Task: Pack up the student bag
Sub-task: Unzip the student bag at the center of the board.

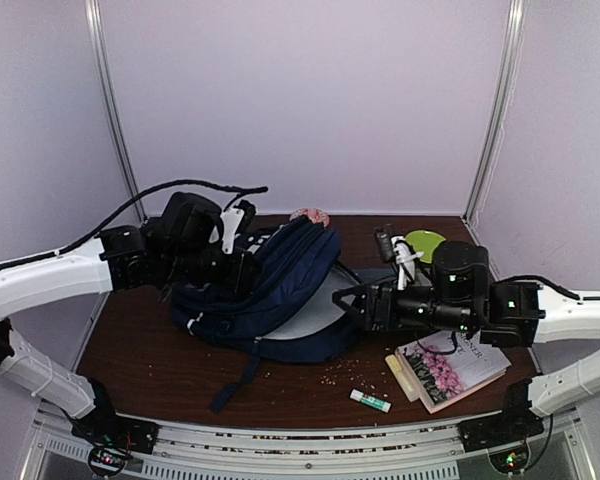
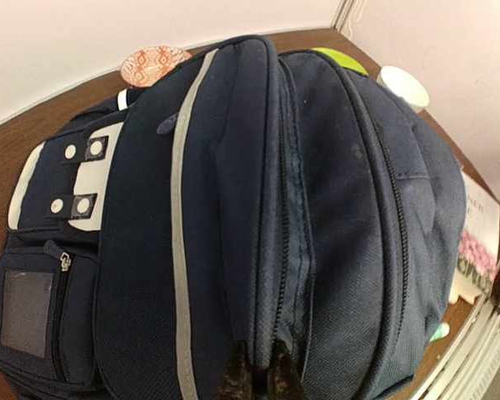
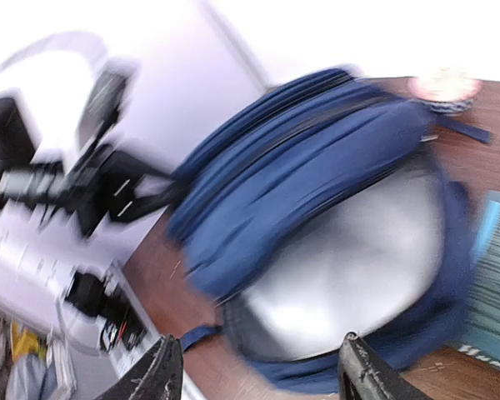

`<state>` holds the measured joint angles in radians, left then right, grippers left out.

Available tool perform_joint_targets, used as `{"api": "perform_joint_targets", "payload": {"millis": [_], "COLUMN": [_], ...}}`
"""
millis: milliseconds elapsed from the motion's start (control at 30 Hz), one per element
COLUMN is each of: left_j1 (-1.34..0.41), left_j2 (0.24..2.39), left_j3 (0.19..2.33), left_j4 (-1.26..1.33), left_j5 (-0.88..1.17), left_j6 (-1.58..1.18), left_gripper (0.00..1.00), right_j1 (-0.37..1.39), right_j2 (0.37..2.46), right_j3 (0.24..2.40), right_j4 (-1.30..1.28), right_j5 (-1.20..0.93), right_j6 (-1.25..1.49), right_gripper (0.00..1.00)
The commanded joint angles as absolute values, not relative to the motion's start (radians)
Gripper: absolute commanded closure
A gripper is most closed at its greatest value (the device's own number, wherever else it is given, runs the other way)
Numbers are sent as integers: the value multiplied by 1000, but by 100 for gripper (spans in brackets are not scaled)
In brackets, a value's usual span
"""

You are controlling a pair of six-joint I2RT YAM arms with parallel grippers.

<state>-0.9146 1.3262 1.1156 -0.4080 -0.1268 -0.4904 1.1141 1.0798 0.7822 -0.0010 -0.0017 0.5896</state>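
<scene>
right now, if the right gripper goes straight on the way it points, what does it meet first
Most likely the student bag, at its pale grey lining. The right gripper points at that open side, jaws apart and empty. The wrist view is blurred, so the gap is unclear.

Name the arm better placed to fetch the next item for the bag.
Probably right. The right gripper is open and empty, and the book and glue stick lie on its side; the left gripper is shut on the student bag.
</scene>
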Motion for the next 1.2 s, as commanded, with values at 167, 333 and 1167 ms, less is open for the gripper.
{"api": "perform_joint_targets", "payload": {"millis": [167, 333, 1167], "left_j1": [-897, -897, -1013], "left_j2": [1048, 1016, 985], "left_j3": [832, 815, 917], "left_j4": [-163, -186, -295], "left_j5": [-110, -122, -183], "left_j6": [-451, -451, -191], "left_gripper": [100, 100, 2], "right_j1": [977, 977, 966], "right_j2": [1244, 1357, 1656], "right_j3": [741, 802, 1211], "right_j4": [355, 439, 378], "right_j5": [-121, -166, -321], "right_j6": [938, 1038, 1160], "right_gripper": [34, 33, 57]}}
